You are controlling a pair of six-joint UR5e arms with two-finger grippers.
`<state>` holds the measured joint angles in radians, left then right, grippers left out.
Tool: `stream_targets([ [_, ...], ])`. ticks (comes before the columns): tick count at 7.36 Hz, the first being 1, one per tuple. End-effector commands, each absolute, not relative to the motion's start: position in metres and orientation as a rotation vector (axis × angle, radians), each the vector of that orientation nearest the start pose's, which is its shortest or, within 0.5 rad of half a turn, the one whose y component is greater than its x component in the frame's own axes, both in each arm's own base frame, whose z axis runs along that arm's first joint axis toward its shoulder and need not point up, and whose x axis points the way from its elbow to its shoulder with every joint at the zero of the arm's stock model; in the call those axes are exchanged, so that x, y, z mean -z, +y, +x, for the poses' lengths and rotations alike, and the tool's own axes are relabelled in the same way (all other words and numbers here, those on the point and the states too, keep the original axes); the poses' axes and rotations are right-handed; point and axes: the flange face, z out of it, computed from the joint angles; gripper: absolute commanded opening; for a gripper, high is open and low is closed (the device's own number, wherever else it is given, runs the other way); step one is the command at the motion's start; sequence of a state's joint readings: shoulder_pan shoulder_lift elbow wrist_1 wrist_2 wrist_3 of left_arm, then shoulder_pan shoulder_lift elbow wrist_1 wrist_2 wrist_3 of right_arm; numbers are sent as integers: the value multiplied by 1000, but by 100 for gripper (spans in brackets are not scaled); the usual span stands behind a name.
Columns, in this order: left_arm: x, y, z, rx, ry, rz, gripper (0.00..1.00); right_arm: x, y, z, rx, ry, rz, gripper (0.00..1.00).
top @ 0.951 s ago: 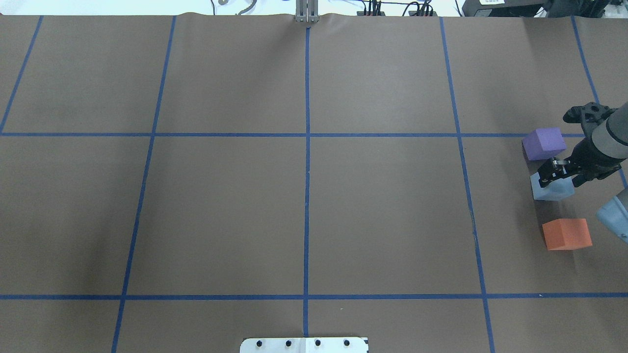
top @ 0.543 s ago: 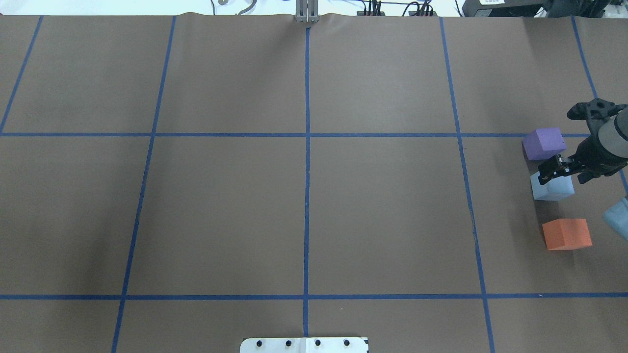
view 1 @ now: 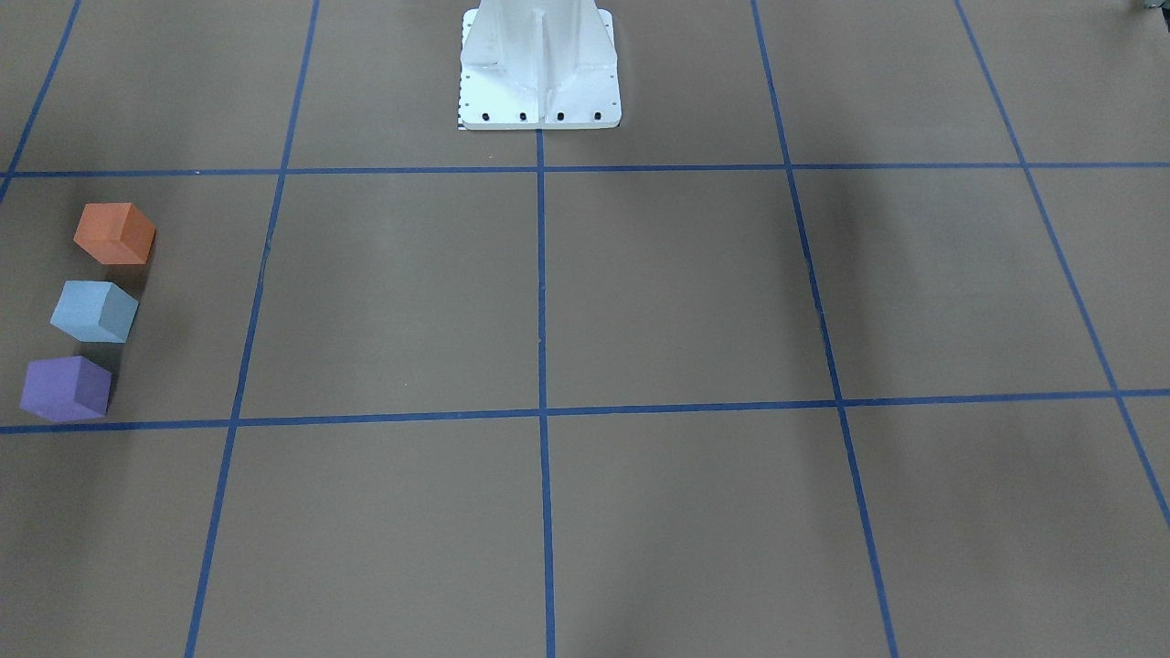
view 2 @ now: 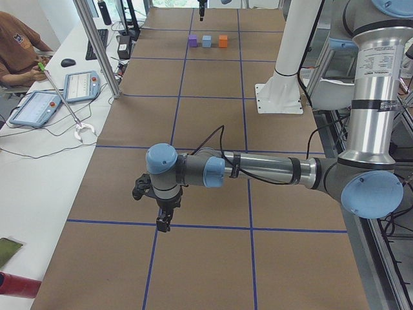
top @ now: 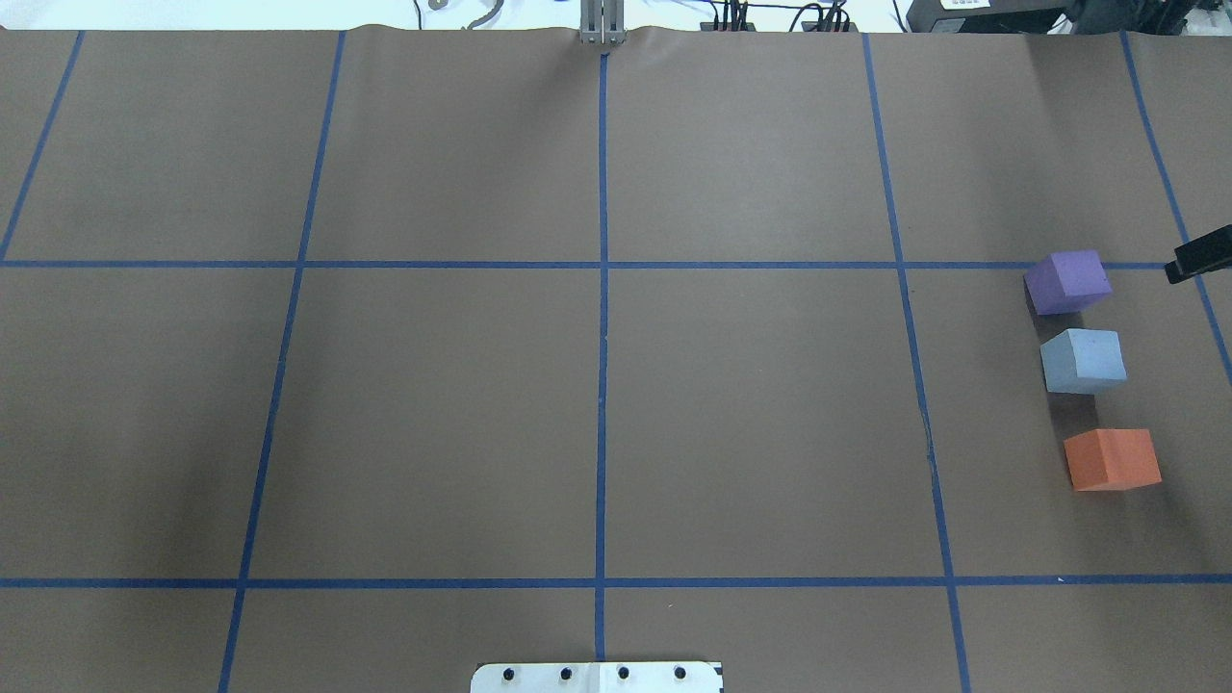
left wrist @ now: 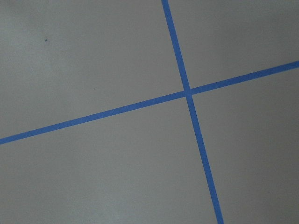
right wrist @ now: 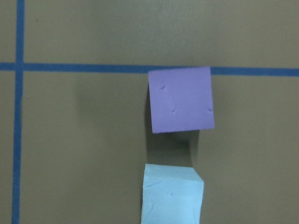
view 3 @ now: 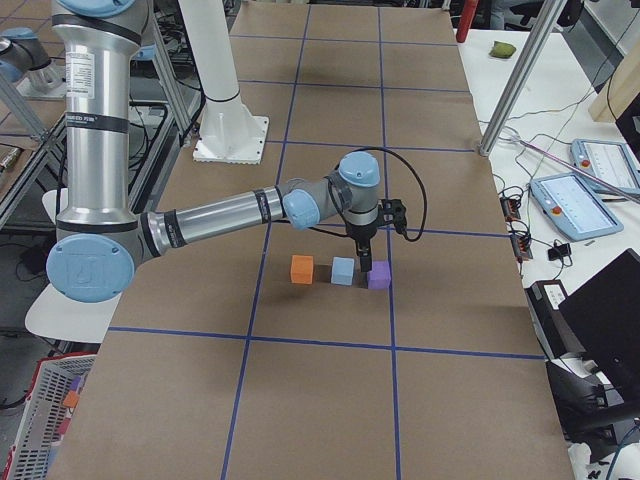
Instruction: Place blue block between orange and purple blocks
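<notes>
The purple block [top: 1066,281], the blue block [top: 1084,360] and the orange block [top: 1112,459] stand in a row at the table's right, with the blue one in the middle and small gaps either side. The front view shows orange [view 1: 113,233], blue [view 1: 93,311] and purple [view 1: 66,387]. The right wrist view looks down on purple [right wrist: 181,99] and blue [right wrist: 171,196]. My right gripper [top: 1198,260] shows only as a black tip at the right edge, holding nothing. It hangs over the purple block [view 3: 379,276]. My left gripper [view 2: 164,224] hangs high over bare table, far from the blocks.
The robot's white base plate [top: 597,677] sits at the near middle edge. Blue tape lines [left wrist: 187,91] mark a grid on the brown table cover. A side table with tablets [view 2: 80,85] and a seated operator [view 2: 16,55] runs along the far side.
My right gripper has let go of the blue block, lifted and drawn back to the right, almost out of the overhead view. The blue block stays put between purple and orange.
</notes>
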<state>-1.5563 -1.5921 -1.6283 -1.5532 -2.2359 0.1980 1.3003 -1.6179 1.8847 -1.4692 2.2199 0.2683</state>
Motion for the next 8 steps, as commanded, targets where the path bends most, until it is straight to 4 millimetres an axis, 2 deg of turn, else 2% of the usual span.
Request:
stream_targets([
  [1,-626,-501,-74,-208,661,131,100,-535,-485,-6,147,-720,116,100],
  [2,-627,-499,-74,-206,662,126,100,-560,-475,2,100,-762,63,100],
  [3,-628,-499,-74,-205,662,126,100,-563,-473,1,97,-784,53,100],
  [4,-628,-499,-75,-204,659,125,100,-583,-464,3,93,-773,23,100],
  [5,-627,-500,-75,-206,660,129,100,-630,-469,8,63,-766,-18,100],
  [6,-625,-501,-75,-205,660,131,100,-670,-473,23,47,-776,32,100],
  [7,-624,-503,-74,-207,658,132,100,-681,-475,28,62,-782,92,100],
  [8,-626,-501,-75,-204,659,128,100,-677,-476,32,45,-781,96,100],
])
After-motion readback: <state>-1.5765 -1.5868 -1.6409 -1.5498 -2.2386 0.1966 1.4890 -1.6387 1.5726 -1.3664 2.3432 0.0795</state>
